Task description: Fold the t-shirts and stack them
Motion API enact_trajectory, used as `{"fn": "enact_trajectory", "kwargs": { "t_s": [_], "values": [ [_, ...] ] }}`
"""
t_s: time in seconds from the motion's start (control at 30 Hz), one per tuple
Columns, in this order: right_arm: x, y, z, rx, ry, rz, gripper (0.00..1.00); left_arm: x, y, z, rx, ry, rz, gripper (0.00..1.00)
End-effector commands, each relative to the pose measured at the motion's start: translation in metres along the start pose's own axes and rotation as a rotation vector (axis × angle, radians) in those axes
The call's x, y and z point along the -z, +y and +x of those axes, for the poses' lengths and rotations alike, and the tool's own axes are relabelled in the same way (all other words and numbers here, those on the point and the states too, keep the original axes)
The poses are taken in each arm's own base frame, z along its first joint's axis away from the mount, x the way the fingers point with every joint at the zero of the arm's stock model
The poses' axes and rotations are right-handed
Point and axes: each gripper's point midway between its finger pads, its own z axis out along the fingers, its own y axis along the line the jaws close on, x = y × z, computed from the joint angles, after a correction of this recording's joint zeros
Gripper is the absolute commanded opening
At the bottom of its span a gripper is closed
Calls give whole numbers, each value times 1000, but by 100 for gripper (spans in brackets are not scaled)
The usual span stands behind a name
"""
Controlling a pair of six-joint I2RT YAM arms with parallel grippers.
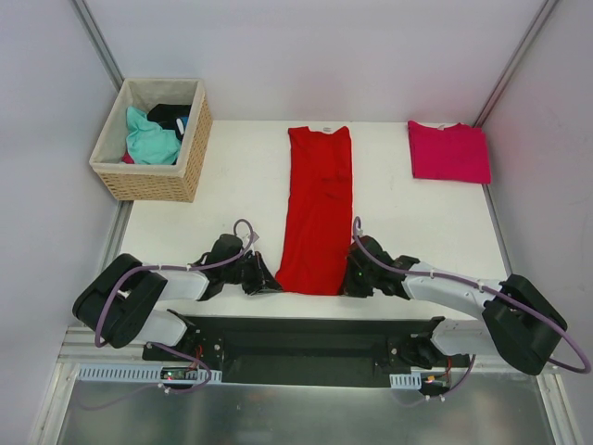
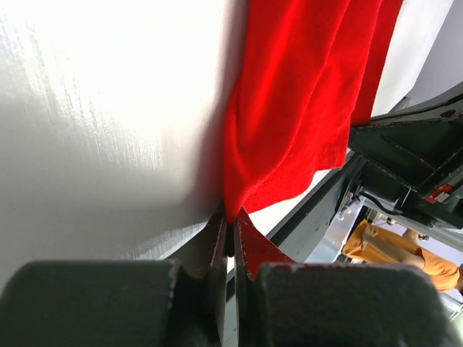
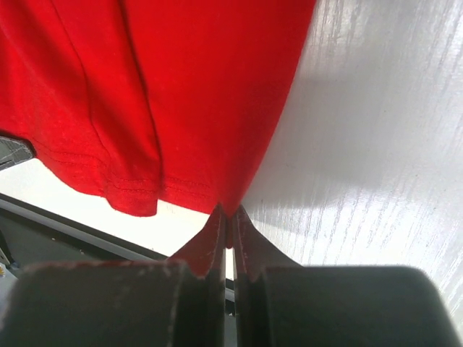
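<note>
You are handling the red t-shirt [image 1: 318, 209], which is lying flat as a long narrow strip on the table [image 1: 222, 185], to the right of the wicker basket [image 1: 153, 181], with its collar end about level with the basket and its hem end nearer the arms. The pink t-shirt [image 1: 448, 151] is lying folded farther right of the basket, well apart from the red one. The left gripper [image 2: 231, 217] is pinching the hem corner on the basket's side, its jaws pressed together with only a thin edge of red cloth between them. The right gripper [image 3: 228, 217] is doing the same at the hem corner away from the basket, jaws closed tight on the cloth. You are dealing with light, limp fabric, so it is likely going to sag in the middle and drape between the two grips once it is lifted, not carry like a sheet. The stitched hem is probably giving you the firmest bite, and the corners look like the right places to hold. Each bite is looking shallow, though, and the strip is showing folded-in layers, so a lower layer may be slipping free if you are pulling unevenly.
</note>
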Motion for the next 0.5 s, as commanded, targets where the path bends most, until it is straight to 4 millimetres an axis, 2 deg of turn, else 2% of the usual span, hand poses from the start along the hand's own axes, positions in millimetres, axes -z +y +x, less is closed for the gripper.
{"fn": "enact_trajectory", "kwargs": {
  "t_s": [0.0, 0.2, 0.23, 0.27, 0.3, 0.33, 0.4, 0.47],
  "values": [
    [6, -1, -3, 15, -13, 32, 1, -2, 17, 6, -3, 18, -69, 0],
    [8, 4, -4, 36, -16, 25, 1, -5, 5, 6, -28, 25, -47, 0],
    [10, 1, -7, 45, -38, 51, 1, -3, -4, 3, -41, 13, -25, 0],
    [17, 9, -12, 64, -60, 33, 1, -2, -6, 7, -47, 22, -35, 0],
    [20, 10, -17, 75, -87, 43, 1, -1, -15, 3, -63, 11, -27, 0],
    [26, 9, -17, 88, -87, 58, 1, 4, -25, -2, -97, -17, -17, 0],
    [41, 21, -29, 119, -143, 39, 1, 10, -38, -3, -127, -21, -33, 0],
    [50, 23, -32, 136, -154, 45, 1, 21, -55, -11, -176, -68, -8, 0]
  ]
}}
